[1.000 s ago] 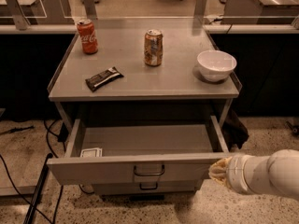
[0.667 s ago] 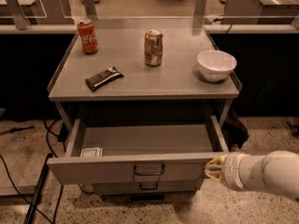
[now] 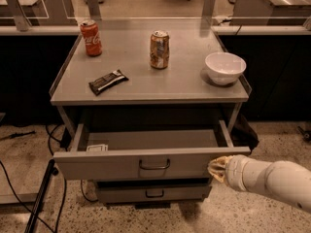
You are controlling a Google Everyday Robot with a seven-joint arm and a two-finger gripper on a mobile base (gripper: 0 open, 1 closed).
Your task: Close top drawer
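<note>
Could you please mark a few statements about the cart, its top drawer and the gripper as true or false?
1. The top drawer is pulled out. True.
2. The gripper is at the left end of the drawer front. False: it is at the right end.
3. The white bowl sits inside the drawer. False: it stands on the cart top, at the right.
4. A red can stands at the back left of the cart top. True.
5. The snack bar touches the bowl. False: it lies well apart, on the left.
</note>
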